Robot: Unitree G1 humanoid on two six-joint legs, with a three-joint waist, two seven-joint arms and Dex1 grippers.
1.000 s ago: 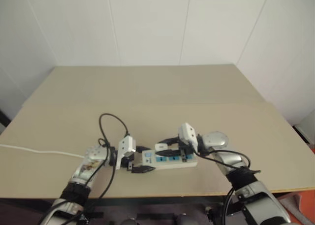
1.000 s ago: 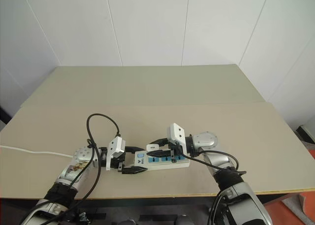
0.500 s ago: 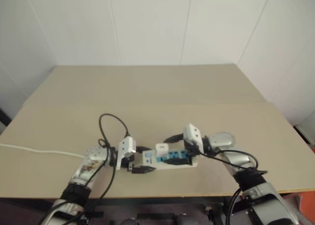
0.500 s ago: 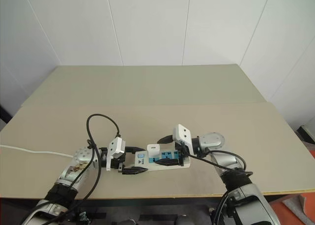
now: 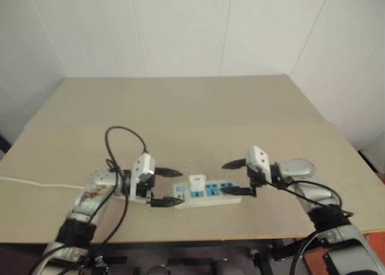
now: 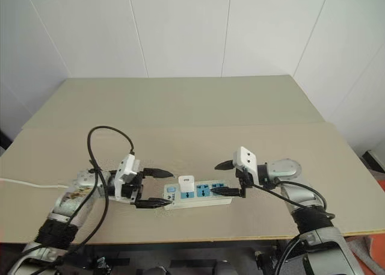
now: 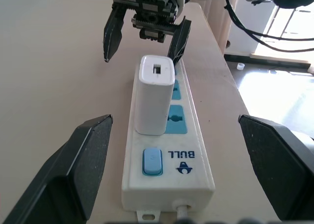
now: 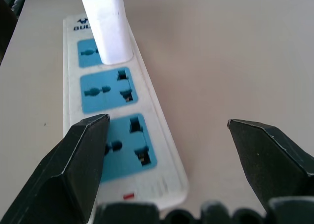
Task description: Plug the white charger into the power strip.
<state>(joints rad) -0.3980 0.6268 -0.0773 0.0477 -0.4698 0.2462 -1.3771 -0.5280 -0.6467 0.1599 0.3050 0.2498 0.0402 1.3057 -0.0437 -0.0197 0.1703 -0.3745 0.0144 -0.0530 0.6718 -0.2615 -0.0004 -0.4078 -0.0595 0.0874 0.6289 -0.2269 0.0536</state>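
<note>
The power strip [image 5: 212, 192] lies flat on the beige table near its front edge, blue sockets facing up. The white charger [image 5: 196, 182] stands upright in the socket nearest the switch [image 7: 152, 161], with nothing gripping it. My left gripper [image 5: 169, 187] is open, raised just off the switch end, and its fingers [image 7: 83, 167] stand wide on either side of that end. At the far end of the strip my right gripper [image 5: 229, 178] is open too and holds nothing. One of its fingers [image 8: 78, 160] reaches over the last blue socket [image 8: 128, 146].
The strip's white cord [image 5: 36, 183] runs left across the table to the edge. A black cable [image 5: 123, 136] loops above my left wrist. The table's front edge [image 5: 198, 236] is close below the strip. Bare tabletop [image 5: 180, 112] stretches back to the white wall.
My right gripper has opened, let go of the charger and drawn back to the right. My left gripper has opened wider and lifted away from the strip's switch end. The charger stays in its socket.
</note>
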